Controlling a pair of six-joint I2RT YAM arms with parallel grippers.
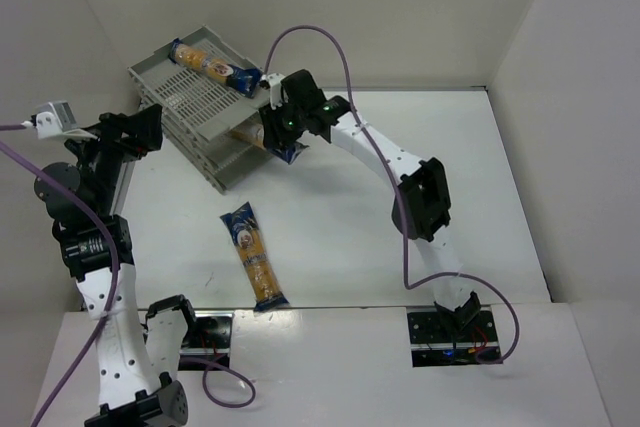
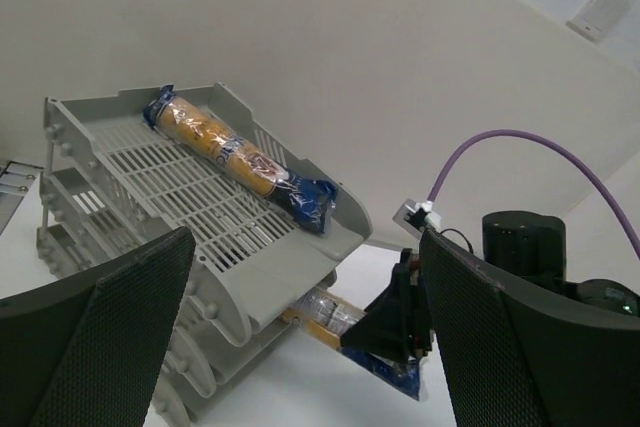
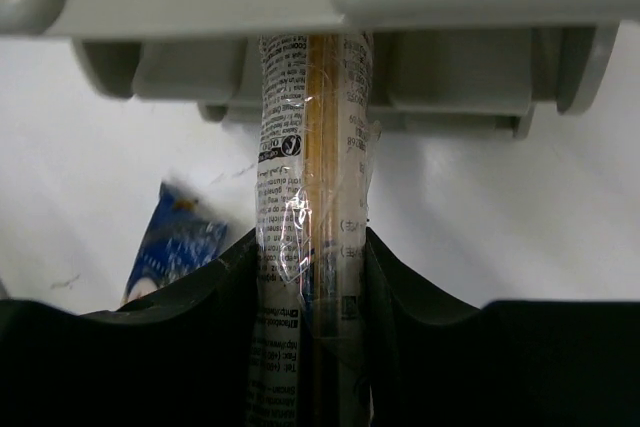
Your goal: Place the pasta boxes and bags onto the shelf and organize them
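The grey shelf [image 1: 190, 97] stood at the far left of the white counter [image 1: 340, 237], its three trays staggered. One packet [image 1: 213, 67] lay flat in the top tray along its far wall, with its long axis running from far left to nearer right and a blue end at each tip. A second packet [image 1: 270, 142] was gripped by the right pincer [image 1: 285, 122], which was closed on it just off the shelf's right side. In the right wrist view its fingers [image 3: 225, 277] pressed on both sides of the clear wrapper. The packet's long axis pointed straight away from the pincer and in under the lip of the top tray. Its front part was hidden in a lower tier, though I could not tell which of the two. Its rear blue end stuck out to the near right of the shelf. The third packet [image 1: 254, 255] lay flat on the counter, just clear of the shelf's near corner and near the middle of the near edge. Its long axis ran near to far, with the far end leaning slightly left and the white label toward that end. The left pincer [image 1: 145, 132] hung just left of the shelf, facing it with its jaws spread wide and gripping nothing.
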